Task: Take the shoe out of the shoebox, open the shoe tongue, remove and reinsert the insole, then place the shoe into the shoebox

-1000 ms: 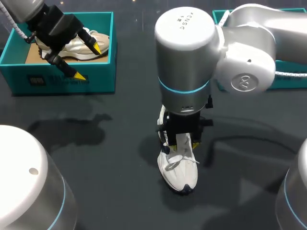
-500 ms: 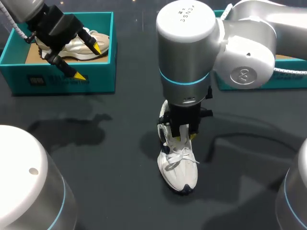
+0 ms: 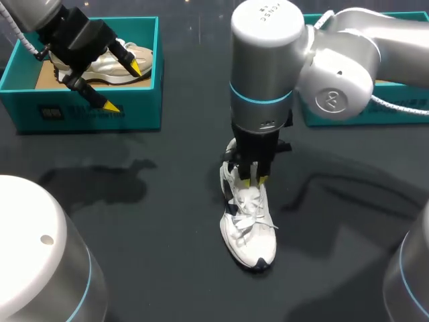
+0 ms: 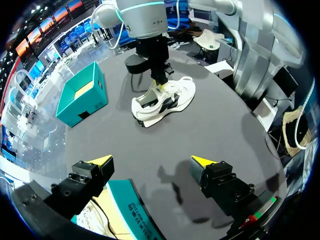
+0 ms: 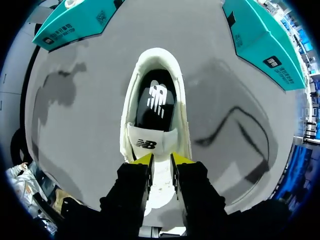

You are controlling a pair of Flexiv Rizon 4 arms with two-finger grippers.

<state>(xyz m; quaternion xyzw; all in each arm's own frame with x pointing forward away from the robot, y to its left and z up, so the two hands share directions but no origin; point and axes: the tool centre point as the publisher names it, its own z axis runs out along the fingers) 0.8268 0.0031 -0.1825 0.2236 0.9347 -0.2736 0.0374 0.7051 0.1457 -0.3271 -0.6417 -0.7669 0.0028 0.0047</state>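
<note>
A white shoe (image 3: 249, 235) stands on the dark table, toe toward me; its dark insole (image 5: 157, 97) shows inside the opening. My right gripper (image 3: 253, 180) comes down from above onto the laces end. In the right wrist view my right gripper (image 5: 160, 160) stands narrow, both yellow tips pressing the white shoe tongue (image 5: 146, 144) between them. My left gripper (image 3: 124, 86) hangs open over the left teal shoebox (image 3: 94, 115), nothing between its fingers. In the left wrist view my left gripper (image 4: 151, 161) is wide open, with the white shoe (image 4: 167, 100) far ahead.
A beige shoe (image 3: 144, 57) lies in the left shoebox. A second teal shoebox (image 3: 348, 117) stands at the back right, behind my right arm; both boxes show beyond the shoe's heel, left shoebox (image 5: 75, 22) and right shoebox (image 5: 265, 40). Bare dark table surrounds the white shoe.
My right gripper's fingers have drawn together on the shoe tongue and shifted slightly back toward the shoe's opening. The left arm has stayed still.
</note>
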